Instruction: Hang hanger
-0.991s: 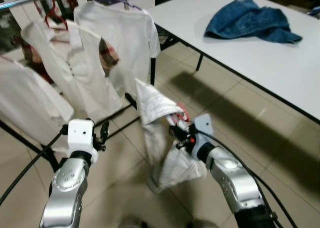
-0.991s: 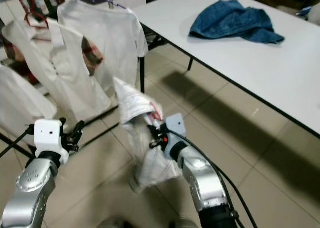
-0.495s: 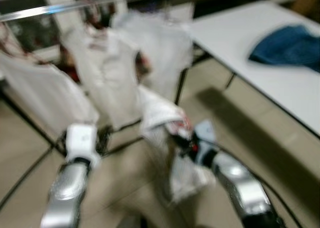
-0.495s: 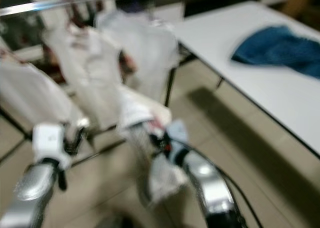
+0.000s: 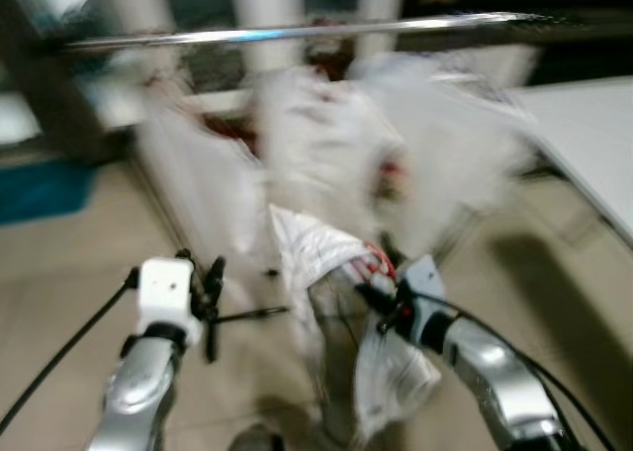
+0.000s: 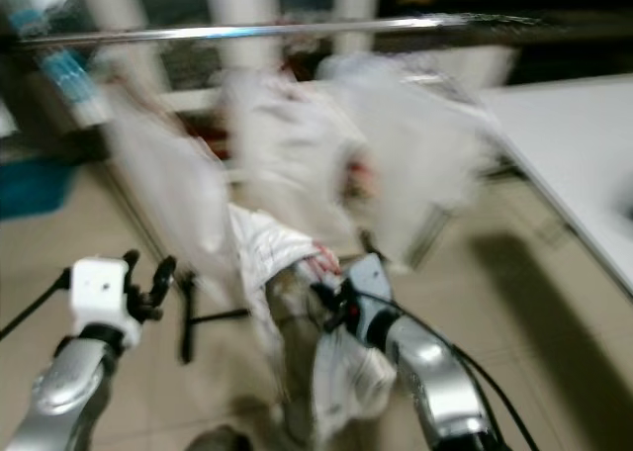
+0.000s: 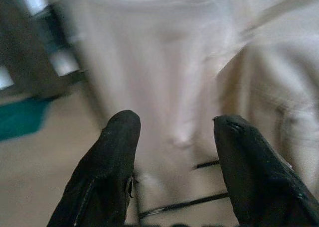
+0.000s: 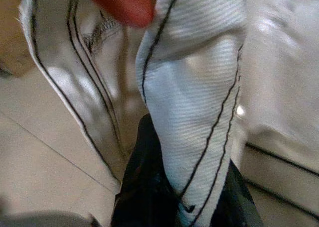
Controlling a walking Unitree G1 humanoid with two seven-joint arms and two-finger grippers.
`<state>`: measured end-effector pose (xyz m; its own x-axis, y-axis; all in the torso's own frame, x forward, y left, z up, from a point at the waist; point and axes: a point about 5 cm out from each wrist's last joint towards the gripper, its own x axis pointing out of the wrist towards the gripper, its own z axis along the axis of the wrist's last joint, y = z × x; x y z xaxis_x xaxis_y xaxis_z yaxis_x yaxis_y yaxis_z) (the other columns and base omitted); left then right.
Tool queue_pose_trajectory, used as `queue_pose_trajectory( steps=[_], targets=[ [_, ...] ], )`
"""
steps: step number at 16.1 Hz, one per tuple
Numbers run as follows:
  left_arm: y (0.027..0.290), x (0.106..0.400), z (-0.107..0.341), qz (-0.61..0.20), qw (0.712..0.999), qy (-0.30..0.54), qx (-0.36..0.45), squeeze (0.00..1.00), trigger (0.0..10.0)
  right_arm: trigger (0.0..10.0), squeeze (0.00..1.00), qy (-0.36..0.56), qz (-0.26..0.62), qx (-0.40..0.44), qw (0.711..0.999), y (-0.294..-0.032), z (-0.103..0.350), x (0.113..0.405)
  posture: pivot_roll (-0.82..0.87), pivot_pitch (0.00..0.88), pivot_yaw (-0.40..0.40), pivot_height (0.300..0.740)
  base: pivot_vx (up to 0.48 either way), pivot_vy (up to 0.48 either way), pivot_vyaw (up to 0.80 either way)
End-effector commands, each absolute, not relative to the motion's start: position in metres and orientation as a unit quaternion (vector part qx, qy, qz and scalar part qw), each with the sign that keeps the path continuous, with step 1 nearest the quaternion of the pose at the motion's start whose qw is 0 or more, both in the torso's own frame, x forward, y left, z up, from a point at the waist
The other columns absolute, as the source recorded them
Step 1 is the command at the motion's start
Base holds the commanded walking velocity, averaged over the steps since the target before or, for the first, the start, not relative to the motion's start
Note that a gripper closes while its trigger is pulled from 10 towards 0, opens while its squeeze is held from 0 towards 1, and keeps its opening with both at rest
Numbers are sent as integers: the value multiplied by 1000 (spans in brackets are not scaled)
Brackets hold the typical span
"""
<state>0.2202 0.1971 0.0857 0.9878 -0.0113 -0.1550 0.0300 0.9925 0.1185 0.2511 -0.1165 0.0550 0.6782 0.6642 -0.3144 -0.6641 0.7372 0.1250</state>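
In front of the robot, across a patch of tiled floor, runs a silver clothes rail (image 5: 297, 31) with 3 or so white garments (image 5: 326, 154) hanging from it, all smeared by blur, so the robot looks to be on the move. The right gripper (image 5: 381, 298) is held at about table height and pinches a red hanger (image 5: 374, 263) that carries a white shirt with thin dark lines (image 5: 321, 263); the cloth drapes over the fingers and hangs down toward the floor. Seen from the right wrist, a bit of red plastic (image 8: 122, 3) shows at the top with the lined fabric (image 8: 199, 87) folded right over the black fingers, so the grip is on hanger and cloth together. The left gripper (image 5: 210, 288) is held up beside it with its 2 fingers (image 7: 107, 162) spread apart and nothing between them, pointing at the hung clothes.

By my reading, this is the carrying step: the hanger is well below the rail and apart from it. The next move calls for closing in on the rack, lifting the right arm until the hook clears the rail, and finding a gap between the garments. The hook itself is hard to make out, which could make the aim tricky.
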Motion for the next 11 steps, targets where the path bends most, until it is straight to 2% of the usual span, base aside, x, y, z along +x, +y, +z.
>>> queue_pose_trajectory(
  steps=[1, 5, 6, 9, 11],
  targets=[
    [191, 221, 87, -23, 995, 74, 56, 27, 10000, 10000, 0, 141, 375, -2, 916, -121, 66, 253, -11, 107, 34, 740, 405, 0, 800],
    [189, 219, 86, -23, 995, 77, 53, 27, 10000, 10000, 0, 162, 402, -24, 901, -134, 59, 242, -12, 108, 29, 740, 393, 0, 800],
    [188, 218, 85, -24, 996, 75, 51, 24, 10000, 10000, 0, 168, 412, -32, 895, -136, 57, 238, -12, 108, 28, 740, 319, 0, 0],
    [189, 218, 87, -25, 996, 68, 44, 0, 10000, 10000, 0, 180, 419, -52, 888, -145, 54, 233, -15, 111, 30, 740, 0, 0, 0],
    [191, 219, 88, -27, 996, 68, 49, 0, 10000, 10000, 0, 175, 391, -60, 902, -154, 55, 236, -16, 114, 30, 740, 0, 0, 0]
  ],
)
